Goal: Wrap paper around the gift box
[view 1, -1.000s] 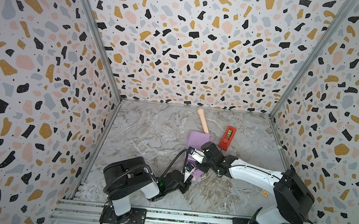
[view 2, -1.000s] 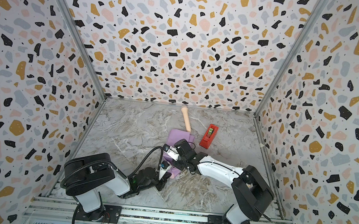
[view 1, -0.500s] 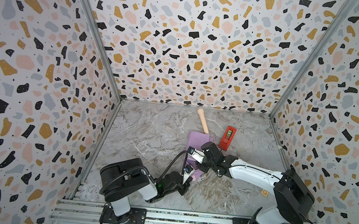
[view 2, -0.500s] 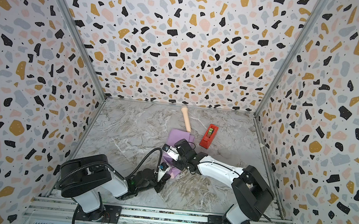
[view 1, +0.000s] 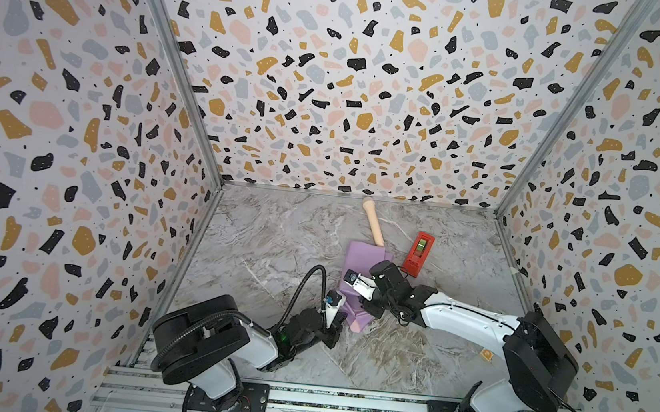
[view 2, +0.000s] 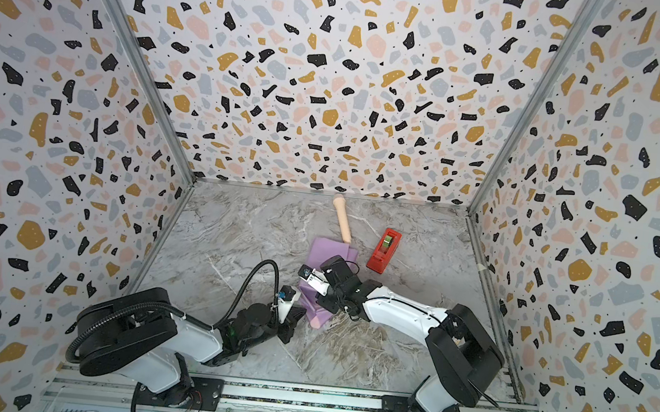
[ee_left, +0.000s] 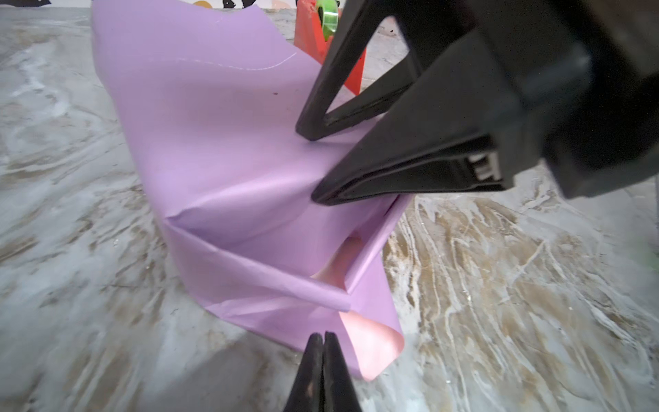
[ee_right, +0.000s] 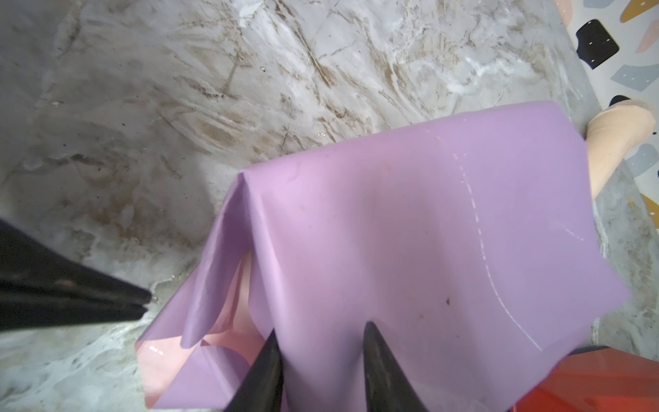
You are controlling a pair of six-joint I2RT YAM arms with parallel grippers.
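Wrapping, middle stage. The paper (ee_left: 231,142), lilac face out, is draped over a boxy hump on the desk (ee_left: 499,285); the gift box is hidden, presumably beneath. My right pincer (ee_right: 321,328), spread, rests both tips on the covered top. My left pincer (ee_left: 322,342), pressed together on nothing visible, sits just beside the loose flap, whose pink underside shows. Left, I judge: closing the open end and taping.

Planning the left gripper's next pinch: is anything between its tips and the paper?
Nothing visible. The shut left gripper sits at the edge of the paper; the right gripper presses on it farther along.
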